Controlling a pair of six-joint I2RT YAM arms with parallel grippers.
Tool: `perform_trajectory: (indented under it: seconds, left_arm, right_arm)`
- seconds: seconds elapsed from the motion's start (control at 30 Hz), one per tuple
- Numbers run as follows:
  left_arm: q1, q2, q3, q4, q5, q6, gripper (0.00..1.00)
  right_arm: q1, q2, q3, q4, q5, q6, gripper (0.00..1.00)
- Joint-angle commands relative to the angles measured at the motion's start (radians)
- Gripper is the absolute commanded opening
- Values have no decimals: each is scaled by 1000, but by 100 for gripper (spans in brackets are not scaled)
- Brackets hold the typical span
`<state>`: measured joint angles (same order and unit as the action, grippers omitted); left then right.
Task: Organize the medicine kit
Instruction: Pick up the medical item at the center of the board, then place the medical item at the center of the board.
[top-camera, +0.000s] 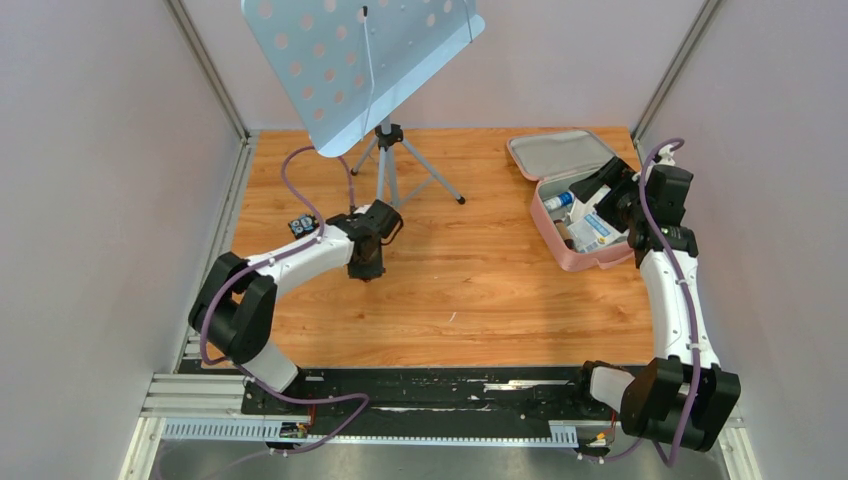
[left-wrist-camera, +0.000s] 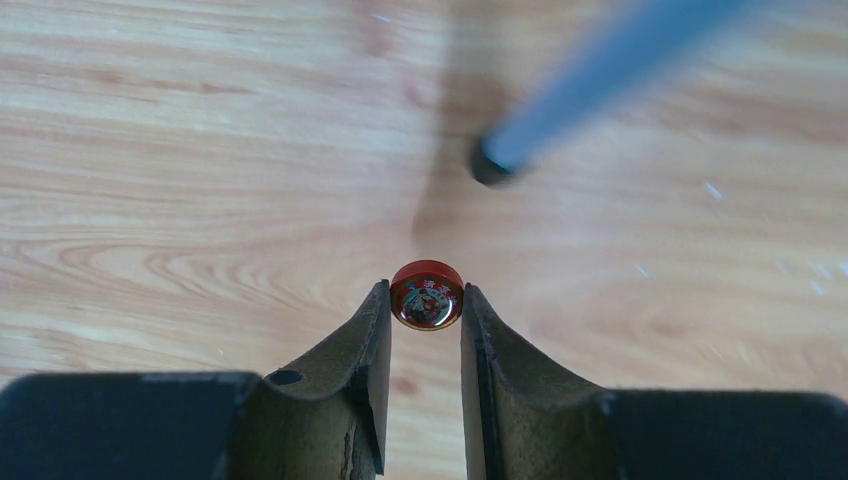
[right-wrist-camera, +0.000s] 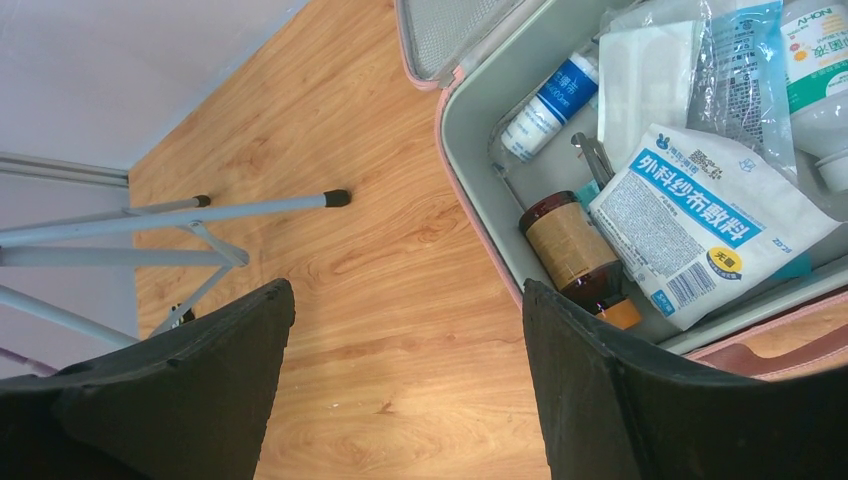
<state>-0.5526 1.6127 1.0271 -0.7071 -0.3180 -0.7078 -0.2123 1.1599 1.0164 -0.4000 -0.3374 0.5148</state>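
Observation:
The pink medicine kit (top-camera: 563, 252) lies open at the table's back right, its grey lid (top-camera: 560, 156) folded back. In the right wrist view its grey inside (right-wrist-camera: 468, 140) holds a brown bottle (right-wrist-camera: 570, 248), a white and blue packet (right-wrist-camera: 700, 215) and a blue-labelled bottle (right-wrist-camera: 548, 105). My right gripper (right-wrist-camera: 407, 290) hangs open over the kit; from above it (top-camera: 605, 195) shows at the case. My left gripper (left-wrist-camera: 425, 292) is at table centre-left (top-camera: 366, 268), its fingertips pressed on both sides of a small round red tin (left-wrist-camera: 427, 296).
A perforated music stand (top-camera: 355, 60) on a tripod (top-camera: 398, 165) stands at the back centre; one tripod foot (left-wrist-camera: 490, 162) lies just beyond the red tin. A small dark item (top-camera: 303, 225) sits by the left arm. Side walls close in the table.

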Motion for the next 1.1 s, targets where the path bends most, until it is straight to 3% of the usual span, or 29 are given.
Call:
perform_trajectory:
  seconds: [0.0, 0.33, 0.63, 0.77, 0.93, 1.07]
  left_arm:
    - [-148, -34, 89, -41, -37, -7, 24]
    - [-369, 325, 434, 25, 102, 63, 23]
    - [-397, 443, 517, 55, 178, 108, 23]
    - [-398, 471, 542, 42, 188, 119, 37]
    - [-399, 449, 552, 26, 188, 124, 67]
    - [-399, 361, 544, 4, 169, 129, 75]
  right_arm:
    - [5, -37, 9, 11, 14, -6, 82]
    - [27, -134, -90, -79, 7, -30, 82]
    - [35, -221, -219, -138, 10, -43, 82]
    - [52, -228, -254, -146, 11, -48, 82]
    - [96, -241, -280, -155, 35, -40, 82]
    - [128, -240, -297, -156, 48, -33, 82]
